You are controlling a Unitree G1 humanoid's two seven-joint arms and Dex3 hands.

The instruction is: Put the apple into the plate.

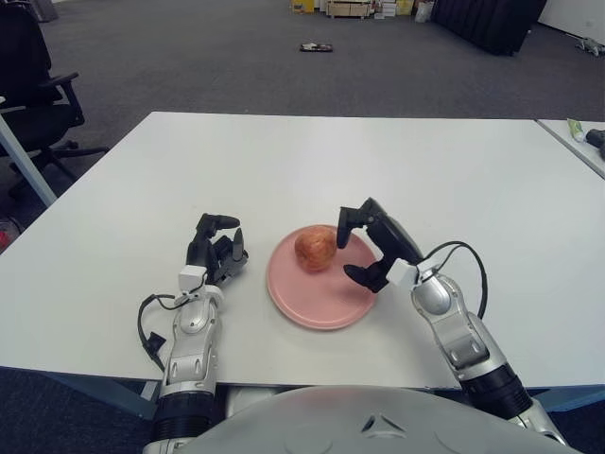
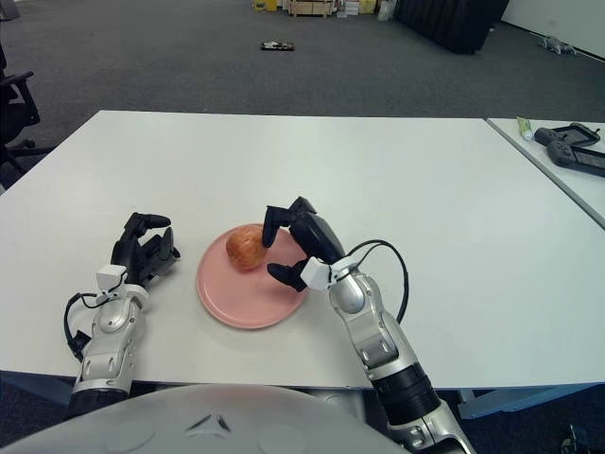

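My right hand point(image 1: 364, 248) hovering over the pink plate's point(image 1: 317, 307) right rim, fingers spread and holding nothing, apple point(image 1: 314, 249) just left of my fingertips, resting on the plate, my left hand point(image 1: 216, 253) curled left of the plate, white table point(image 1: 397, 161) underneath

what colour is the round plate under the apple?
Pink; the round plate shows best in the left eye view, holding the reddish apple.
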